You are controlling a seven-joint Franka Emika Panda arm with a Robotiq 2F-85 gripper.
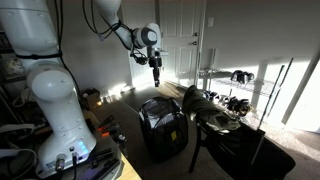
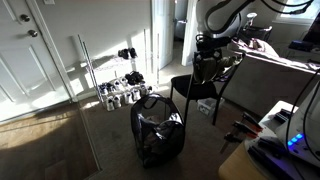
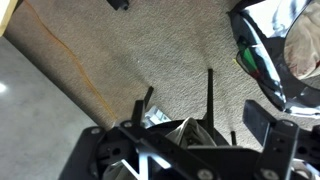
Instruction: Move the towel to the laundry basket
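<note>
The towel (image 2: 207, 70) is an olive-grey cloth draped over the black chair (image 2: 200, 92). It also shows in an exterior view (image 1: 200, 104) and, in the wrist view (image 3: 185, 135), low between the fingers. My gripper (image 2: 207, 46) hangs above it, open and empty, and is apart from the towel in an exterior view (image 1: 156, 72). In the wrist view the gripper (image 3: 197, 106) shows its fingers spread. The laundry basket (image 1: 163, 125) is black, lined with shiny plastic, and stands on the carpet beside the chair (image 2: 157, 130). Its rim shows at the wrist view's top right (image 3: 262, 55).
A wire rack (image 2: 125, 85) with shoes and small items stands by the wall and also shows in an exterior view (image 1: 238, 85). A white door (image 2: 30, 50) is behind it. A table edge with cables (image 2: 270, 140) is near the robot base (image 1: 55, 110).
</note>
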